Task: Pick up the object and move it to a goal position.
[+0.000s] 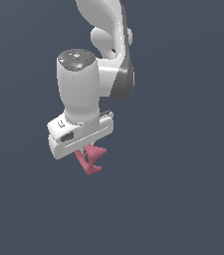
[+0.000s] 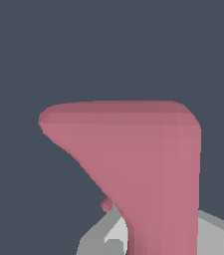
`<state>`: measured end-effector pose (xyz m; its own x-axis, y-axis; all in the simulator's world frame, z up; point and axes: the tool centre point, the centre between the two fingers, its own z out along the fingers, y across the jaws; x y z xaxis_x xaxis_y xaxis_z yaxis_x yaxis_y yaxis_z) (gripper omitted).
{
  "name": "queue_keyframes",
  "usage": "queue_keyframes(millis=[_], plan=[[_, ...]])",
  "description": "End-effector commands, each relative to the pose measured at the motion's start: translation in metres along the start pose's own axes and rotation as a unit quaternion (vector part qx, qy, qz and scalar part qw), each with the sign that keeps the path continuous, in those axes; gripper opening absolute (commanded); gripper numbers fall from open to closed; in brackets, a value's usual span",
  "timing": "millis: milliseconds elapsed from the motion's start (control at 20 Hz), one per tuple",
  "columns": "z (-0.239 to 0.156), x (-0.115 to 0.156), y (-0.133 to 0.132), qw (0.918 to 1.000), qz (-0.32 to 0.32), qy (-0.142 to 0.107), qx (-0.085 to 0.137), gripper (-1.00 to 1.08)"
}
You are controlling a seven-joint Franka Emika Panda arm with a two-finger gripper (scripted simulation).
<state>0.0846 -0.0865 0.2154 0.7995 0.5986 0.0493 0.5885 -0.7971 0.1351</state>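
The pinkish-red object (image 1: 91, 159) was seen right under the white gripper (image 1: 87, 150), touching it. It seemed to be pinched between the fingers, though they were mostly hidden. It was seen close up (image 2: 148, 164) by the wrist camera.

object (image 2: 148, 149): pinkish-red, fills view | grey fingers (image 2: 101, 239): beside its base

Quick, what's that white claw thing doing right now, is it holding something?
Gripper: closed on the pinkish-red pronged object, which hangs just below it.
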Motion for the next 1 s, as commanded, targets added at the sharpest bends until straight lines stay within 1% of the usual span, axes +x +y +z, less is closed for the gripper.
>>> queue_keyframes(millis=[0,250,450,650,950], plan=[[-0.024,0.007,0.007,0.9995,0.028,0.003,-0.014,-1.00],[-0.070,0.018,0.020,0.9957,0.083,0.008,-0.041,-1.00],[-0.109,0.026,0.030,0.9898,0.127,0.011,-0.063,-1.00],[-0.148,0.033,0.039,0.9812,0.172,0.015,-0.086,-1.00],[-0.206,0.042,0.050,0.9646,0.235,0.019,-0.118,-1.00]])
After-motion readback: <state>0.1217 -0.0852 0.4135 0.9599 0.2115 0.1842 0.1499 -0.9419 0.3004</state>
